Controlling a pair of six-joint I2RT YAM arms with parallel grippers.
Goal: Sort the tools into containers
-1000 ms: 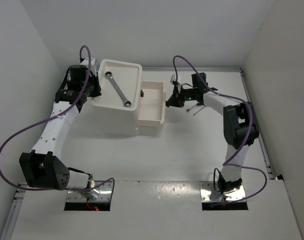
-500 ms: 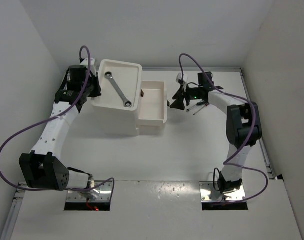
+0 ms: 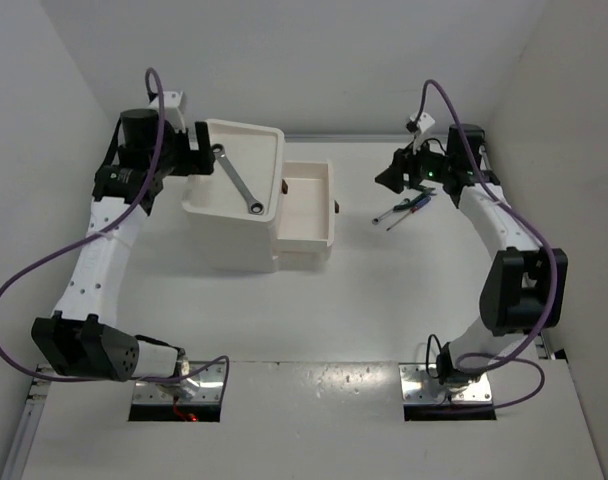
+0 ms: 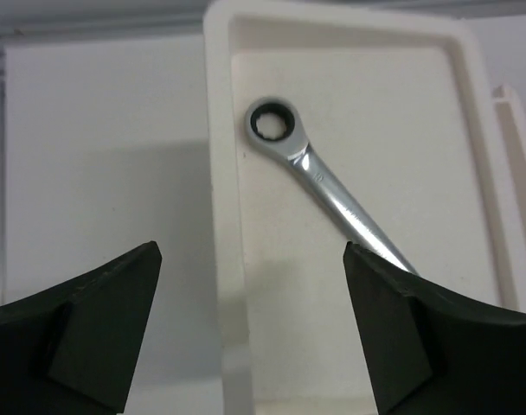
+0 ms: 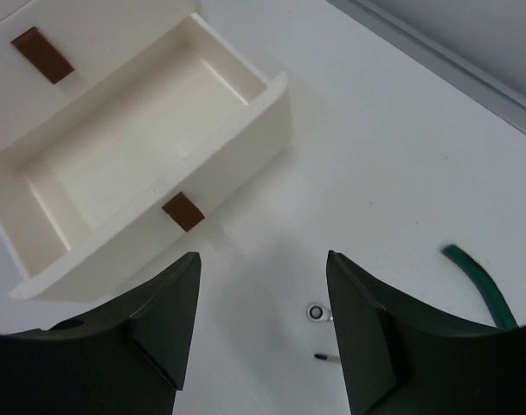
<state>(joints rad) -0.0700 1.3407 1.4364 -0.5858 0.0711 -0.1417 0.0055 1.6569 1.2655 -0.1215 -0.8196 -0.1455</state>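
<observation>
Two wrenches (image 3: 236, 180), one drawer (image 3: 309, 212), one screwdriver (image 3: 403, 208)

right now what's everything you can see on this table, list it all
drawer unit: one, white, left of centre on the table
open drawer: one, white, pulled out rightward, nothing inside
drawer handles: two seen, reddish-brown
wrenches: two, silver, one in the unit's top tray, one beside the pliers
green-handled pliers: one, on the table right of the drawer
screwdriver: seemingly one, thin, beside the pliers
left tool: open, over the tray
right tool: open, near the drawer
</observation>
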